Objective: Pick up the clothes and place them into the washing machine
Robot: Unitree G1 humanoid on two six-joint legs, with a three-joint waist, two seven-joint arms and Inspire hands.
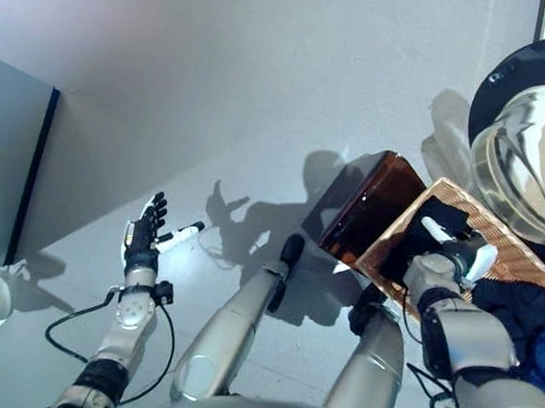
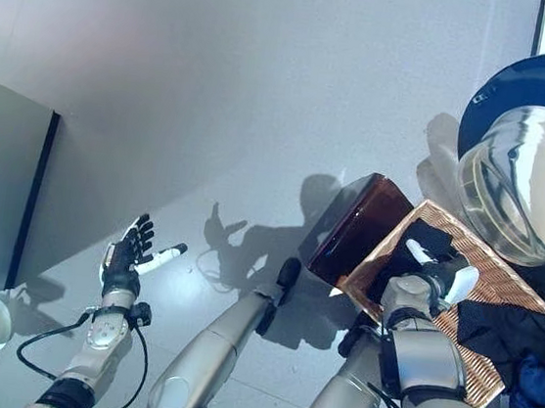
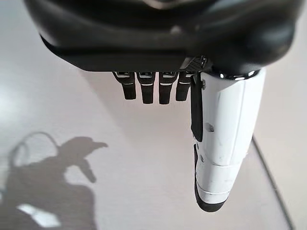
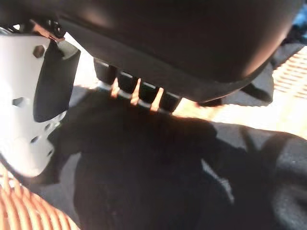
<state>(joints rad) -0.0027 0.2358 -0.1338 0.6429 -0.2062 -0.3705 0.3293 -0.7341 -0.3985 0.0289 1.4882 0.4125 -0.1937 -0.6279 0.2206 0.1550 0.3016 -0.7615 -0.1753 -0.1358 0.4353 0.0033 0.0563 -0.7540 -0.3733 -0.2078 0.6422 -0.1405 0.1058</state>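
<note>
Right hand (image 1: 444, 251) hung over the wicker basket (image 1: 522, 257) at three o'clock, fingers dipping into the black clothes (image 1: 428, 222); whether they gripped, I cannot tell. More dark garments (image 2: 504, 334) lay toward five o'clock. Left hand (image 1: 143, 234), spread, idled at nine.

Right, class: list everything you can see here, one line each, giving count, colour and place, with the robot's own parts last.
Wicker basket: one, tan, on the floor at the robot's right.
Dark clothes: a heap, black with some blue, in the basket.
Brown box: one, dark brown, beside the basket.
Washing machine door: one, round glass in a dark rim, beyond the basket.
Floor: grey.
Left hand: dark, white thumb, open over bare floor.
Right hand: dark, white thumb, open, over the clothes.
</note>
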